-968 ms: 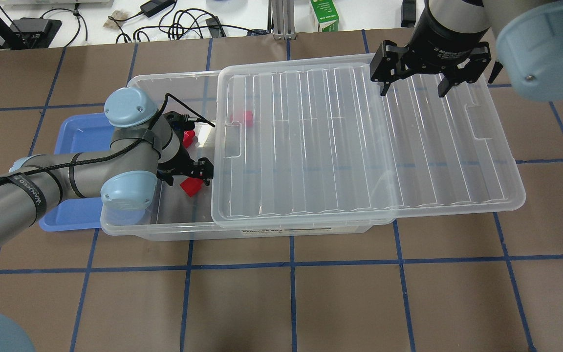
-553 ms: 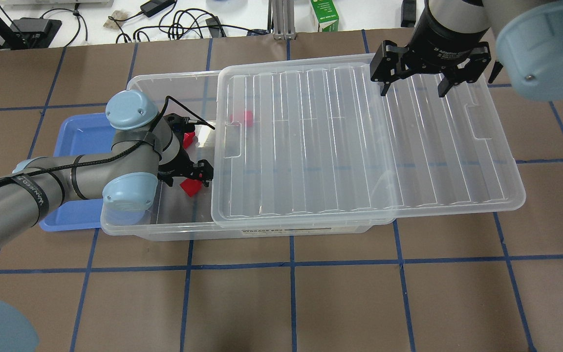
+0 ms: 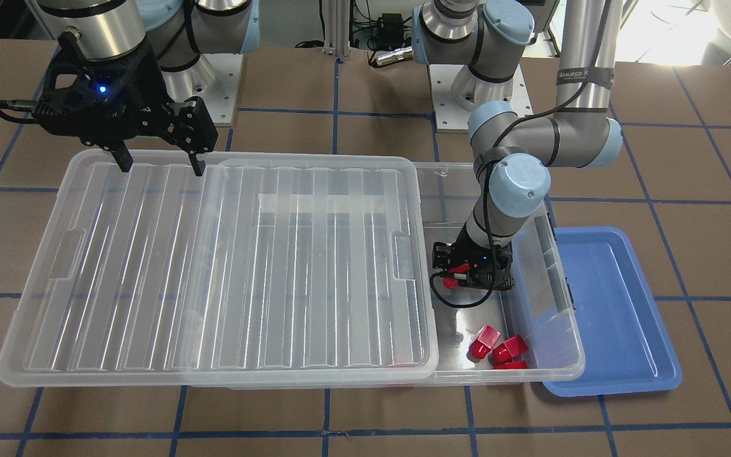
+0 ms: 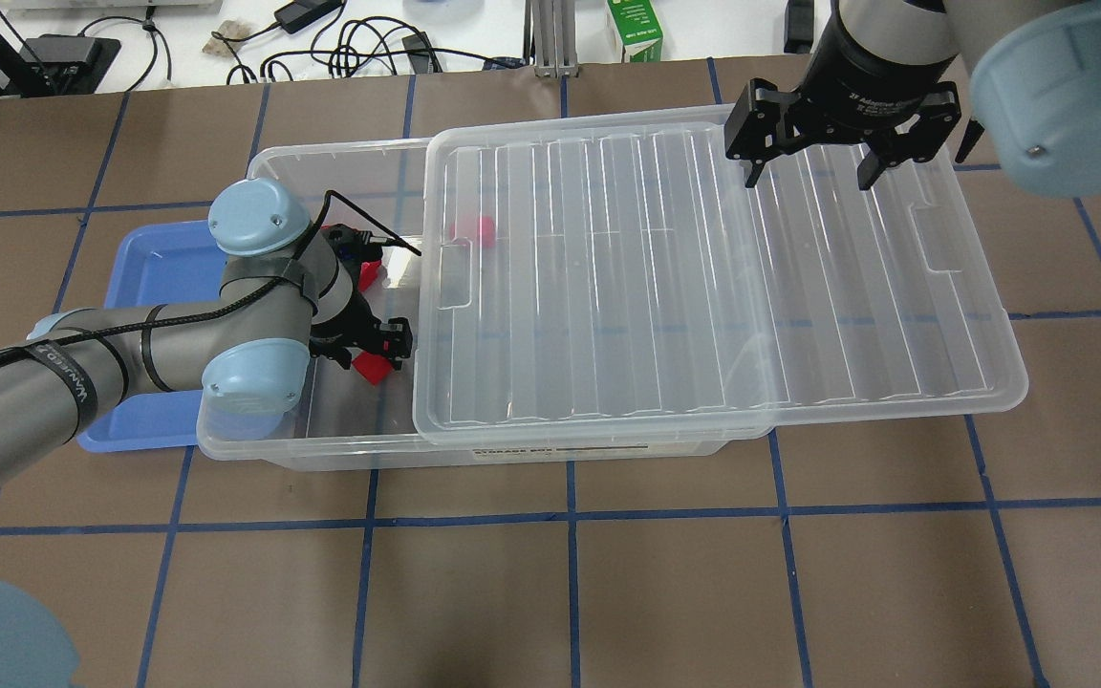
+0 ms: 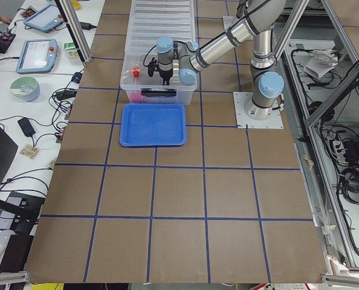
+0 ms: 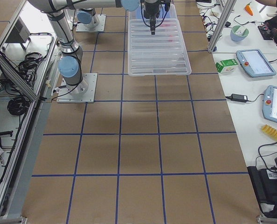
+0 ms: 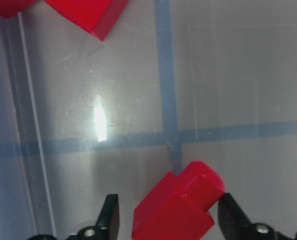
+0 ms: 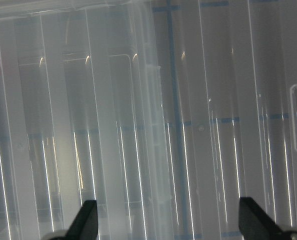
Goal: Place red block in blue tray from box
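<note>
The left claw (image 7: 171,217) is down inside the box (image 4: 321,153), open, with its fingers (image 7: 111,217) either side of the red block (image 7: 181,200) on the box floor; a gap shows on one side, so the grasp is judged not yet made. The blue tray (image 4: 154,263), just beside the box, shows no block: gripping, lifting out and placing all remain. The right claw (image 4: 807,179) hangs open over the slid-aside lid (image 4: 684,287), holding nothing.

My left arm (image 4: 130,354) and right arm (image 3: 96,25) are brushed grey tubes with pale blue rounded joint caps, each cap dotted with a small screw. A black cable (image 4: 187,311) is strapped along the left one by black bands, one lettered in white. My left hand (image 4: 367,355) and right hand (image 4: 807,177) are black. A blue light glows on the right one, upper left of the front view.
</note>
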Robot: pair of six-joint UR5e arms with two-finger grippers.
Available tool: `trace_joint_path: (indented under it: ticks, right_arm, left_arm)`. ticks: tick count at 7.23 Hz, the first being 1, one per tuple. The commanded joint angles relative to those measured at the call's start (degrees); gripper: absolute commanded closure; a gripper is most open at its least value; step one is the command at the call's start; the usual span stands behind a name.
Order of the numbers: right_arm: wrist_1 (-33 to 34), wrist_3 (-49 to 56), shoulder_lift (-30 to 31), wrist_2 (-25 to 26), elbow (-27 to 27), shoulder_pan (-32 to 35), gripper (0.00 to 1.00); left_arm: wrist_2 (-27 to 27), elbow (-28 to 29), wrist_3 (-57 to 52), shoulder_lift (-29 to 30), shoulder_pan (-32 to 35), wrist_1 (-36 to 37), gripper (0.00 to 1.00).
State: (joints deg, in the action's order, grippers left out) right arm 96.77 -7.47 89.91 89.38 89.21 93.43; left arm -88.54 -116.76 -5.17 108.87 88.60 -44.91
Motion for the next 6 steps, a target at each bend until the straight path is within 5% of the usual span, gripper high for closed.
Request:
trace_joint_path:
  ticks: [1,3,4,5,6]
  right_arm:
    - [0.0,0.52,0.0,0.0,0.0,-0.26,0.0]
    - [0.44,8.65,-0.18,0.61,-0.17,-2.71,0.0]
    - [0.0,15.14,-0.09,-0.25,-0.09,-8.04,0.0]
    - [-0.35,19.12,0.26,-1.39,-0.09,-12.61,0.0]
    - [-0.61,20.64,0.17,-2.19,-0.17,-14.4,0.0]
  left_arm:
    - [0.04,0.3,-0.1,0.03,0.0,0.0,0.33]
    - [-0.05,0.12,-1.84,-0.23,0.0,0.09,0.48]
    - [-0.05,0.13,-2.03,-0.32,0.0,0.09,0.63]
    - [-0.14,0.13,-2.03,-0.41,-0.09,0.0,0.9]
    - [-0.4,0.82,-2.03,-1.28,-0.09,-0.52,0.93]
